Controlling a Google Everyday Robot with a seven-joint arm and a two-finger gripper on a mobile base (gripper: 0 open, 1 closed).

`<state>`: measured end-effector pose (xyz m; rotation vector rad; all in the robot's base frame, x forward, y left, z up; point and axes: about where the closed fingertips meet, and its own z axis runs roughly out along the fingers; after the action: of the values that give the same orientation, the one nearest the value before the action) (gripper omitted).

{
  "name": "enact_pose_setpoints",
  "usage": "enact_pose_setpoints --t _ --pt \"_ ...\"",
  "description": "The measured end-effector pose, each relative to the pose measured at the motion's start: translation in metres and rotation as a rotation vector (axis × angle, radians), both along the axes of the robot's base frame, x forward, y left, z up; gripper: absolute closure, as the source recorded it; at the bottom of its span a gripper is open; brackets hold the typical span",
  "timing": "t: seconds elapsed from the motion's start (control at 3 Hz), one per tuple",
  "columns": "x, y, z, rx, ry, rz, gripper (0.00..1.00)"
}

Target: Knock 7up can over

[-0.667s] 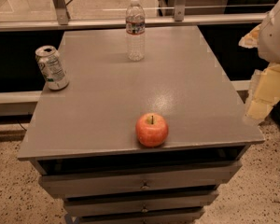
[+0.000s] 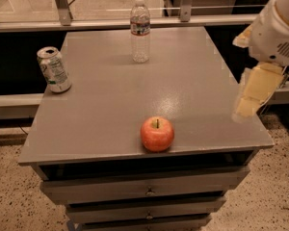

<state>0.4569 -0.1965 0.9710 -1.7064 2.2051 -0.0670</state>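
7up can (image 2: 53, 70), upright at left table (image 2: 183, 81) edge, judged light; push high. Gripper (image 2: 253, 97) hovers far right, fully open.

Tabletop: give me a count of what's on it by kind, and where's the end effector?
Cans: 1, the 7up can, standing at the left edge.
Bottles: 1, the water bottle, at the back.
Fruit: 1, the apple, near the front edge.
Total: 3.
The end effector hangs by the table's right edge, across from the can.

Grey drawer cabinet (image 2: 144, 189) stood on speckled floor (image 2: 14, 201); metal railing (image 2: 101, 23) ran behind; light glared off tabletop (image 2: 111, 105).
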Motion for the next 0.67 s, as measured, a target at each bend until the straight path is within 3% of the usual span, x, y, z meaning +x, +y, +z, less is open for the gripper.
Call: enact_pose_setpoints --t 0.33,0.67 --pt "0.041 0.053 -0.005 0.071 -0.029 0.032 0.0" --pt "0.082 0.129 -0.004 0.175 -0.054 0.062 0.0"
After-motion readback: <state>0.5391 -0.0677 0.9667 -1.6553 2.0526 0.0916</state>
